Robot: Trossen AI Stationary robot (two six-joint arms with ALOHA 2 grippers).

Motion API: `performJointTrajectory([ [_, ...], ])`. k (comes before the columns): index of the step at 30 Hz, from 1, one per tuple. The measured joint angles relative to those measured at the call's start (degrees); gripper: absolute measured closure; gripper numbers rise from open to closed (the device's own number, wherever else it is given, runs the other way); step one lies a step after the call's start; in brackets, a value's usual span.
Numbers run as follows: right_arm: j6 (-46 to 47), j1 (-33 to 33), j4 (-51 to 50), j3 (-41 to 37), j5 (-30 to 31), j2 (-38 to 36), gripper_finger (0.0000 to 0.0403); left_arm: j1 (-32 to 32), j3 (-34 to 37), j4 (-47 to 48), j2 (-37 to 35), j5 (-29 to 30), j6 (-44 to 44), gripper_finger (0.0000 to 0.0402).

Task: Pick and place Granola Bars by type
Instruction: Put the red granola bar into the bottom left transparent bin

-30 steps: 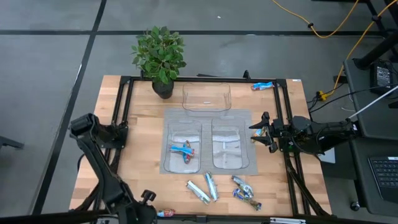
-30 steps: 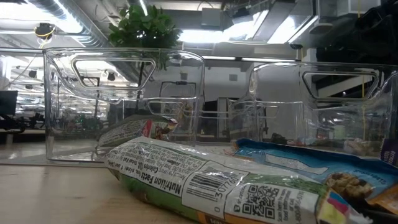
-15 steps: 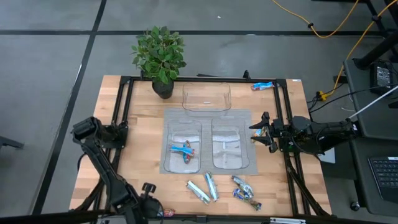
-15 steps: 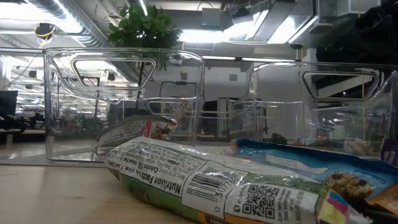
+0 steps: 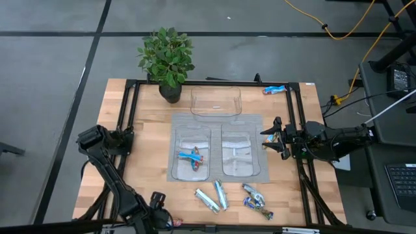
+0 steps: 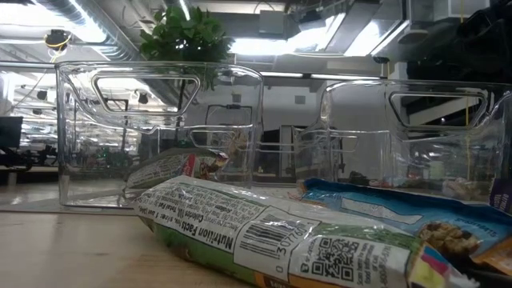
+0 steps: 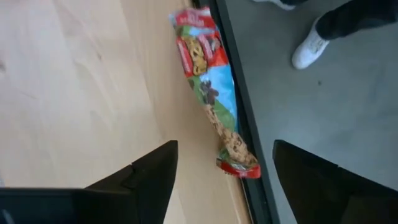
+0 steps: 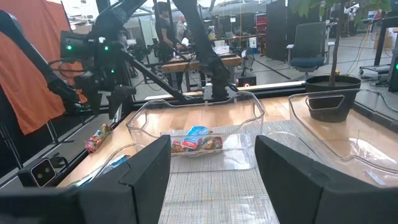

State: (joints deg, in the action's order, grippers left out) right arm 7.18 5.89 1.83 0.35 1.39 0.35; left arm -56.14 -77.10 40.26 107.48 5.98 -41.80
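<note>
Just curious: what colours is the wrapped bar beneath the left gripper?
Red and light blue wrapped bar, clearest in left wrist view.

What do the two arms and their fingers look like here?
Both arms are dark, near-black, built of chunky jointed segments. The left arm shows a rounded elbow housing; the right arm has black cabling along it. Each ends in two flat, broad black fingers, unmarked, like the right gripper's fingers.

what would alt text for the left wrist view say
A blue and red granola bar lies on the wooden table along its black edge rail, ahead of the open left gripper. Beyond the edge, a person's white shoe stands on the grey floor.
</note>
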Motion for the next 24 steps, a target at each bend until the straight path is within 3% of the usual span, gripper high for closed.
performJointTrajectory([
  [17, 0.0, 0.0, 0.0, 0.0, 0.0, 0.0, 0.0167, 0.9, 0.0, -4.5, 7.7, -1.6, -3.1, 0.0151],
  [20, 0.0, 0.0, 0.0, 0.0, 0.0, 0.0, 0.0167, 0.9, 0.0, -4.3, 7.9, -1.1, -4.1, 0.0173],
  [24, -0.1, 0.0, 0.0, 0.0, 0.0, 0.0, 0.0167, 1.0, 0.0, -4.0, 7.8, -1.0, -4.2, 0.0237],
])
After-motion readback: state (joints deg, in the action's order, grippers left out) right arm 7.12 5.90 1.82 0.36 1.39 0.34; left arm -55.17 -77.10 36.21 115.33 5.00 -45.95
